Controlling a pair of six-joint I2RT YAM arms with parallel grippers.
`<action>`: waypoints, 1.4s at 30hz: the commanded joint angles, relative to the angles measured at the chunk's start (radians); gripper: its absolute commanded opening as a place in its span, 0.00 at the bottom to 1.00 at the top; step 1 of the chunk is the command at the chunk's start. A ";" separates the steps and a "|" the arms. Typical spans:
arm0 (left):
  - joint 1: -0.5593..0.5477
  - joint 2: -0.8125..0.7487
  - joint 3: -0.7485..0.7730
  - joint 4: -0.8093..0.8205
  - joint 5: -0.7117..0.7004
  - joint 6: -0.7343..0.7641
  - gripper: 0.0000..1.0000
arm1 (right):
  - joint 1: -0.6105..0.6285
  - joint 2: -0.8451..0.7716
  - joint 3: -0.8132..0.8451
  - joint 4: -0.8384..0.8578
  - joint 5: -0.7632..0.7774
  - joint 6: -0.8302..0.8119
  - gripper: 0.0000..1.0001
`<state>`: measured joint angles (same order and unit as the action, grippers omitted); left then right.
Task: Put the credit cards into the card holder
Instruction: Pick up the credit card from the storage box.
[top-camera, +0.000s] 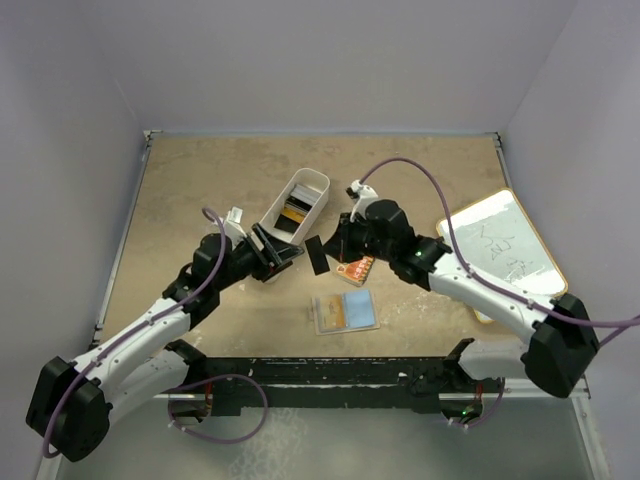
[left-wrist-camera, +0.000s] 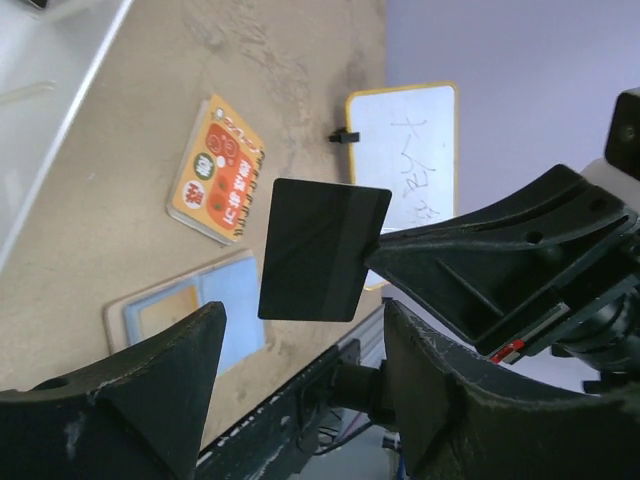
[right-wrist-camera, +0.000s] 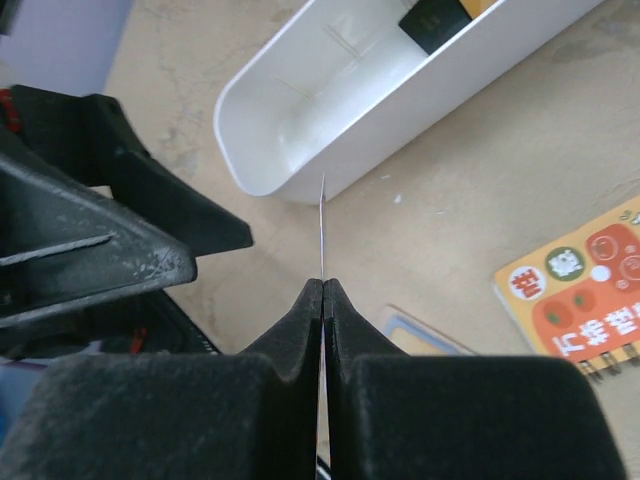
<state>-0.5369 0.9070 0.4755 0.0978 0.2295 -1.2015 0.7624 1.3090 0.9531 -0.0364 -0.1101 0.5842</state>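
Tan, stone-patterned tabletop (top-camera: 200, 190), walled on three sides in pale lavender.

1. Right gripper (right-wrist-camera: 323, 290): jaws pressed together on a black credit card (left-wrist-camera: 322, 250), pinching it along one long edge. The right wrist view shows the card edge-on as a thin line rising from between the fingertips. It is held off the surface over the middle of the tabletop, just beyond the near end of the bin.
2. Left gripper (left-wrist-camera: 303, 330): jaws spread wide with nothing between them. It points at the flat face of the black card from the left, close to it but not touching.
3. White oblong plastic bin (top-camera: 312, 186): lies on a diagonal, its far end toward the far edge. Further credit cards (top-camera: 292, 213), black and orange-gold, lie inside it.
4. Orange-red patterned packet (left-wrist-camera: 218, 170): flat on the tabletop just below the right gripper, spiral-bound along one side.
5. Card holder (top-camera: 345, 312): beige-tan, lying flat toward the near edge, about midway along it. Its face shows a blue panel and an orange-tan panel. Whether these are cards seated in slots cannot be told.
6. Yellow-framed whiteboard (top-camera: 500, 240): lies by the right edge, with faint marks on it.
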 joint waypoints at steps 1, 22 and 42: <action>0.001 -0.030 -0.018 0.207 0.091 -0.071 0.62 | -0.004 -0.126 -0.082 0.171 -0.049 0.174 0.00; 0.002 -0.094 -0.114 0.519 0.157 -0.267 0.34 | -0.007 -0.168 -0.347 0.671 -0.219 0.601 0.00; 0.000 -0.096 -0.124 0.374 0.131 -0.209 0.56 | -0.012 -0.321 -0.394 0.473 -0.091 0.537 0.00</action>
<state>-0.5316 0.8165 0.3450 0.4397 0.3492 -1.4216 0.7509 1.0199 0.5713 0.4278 -0.2230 1.1297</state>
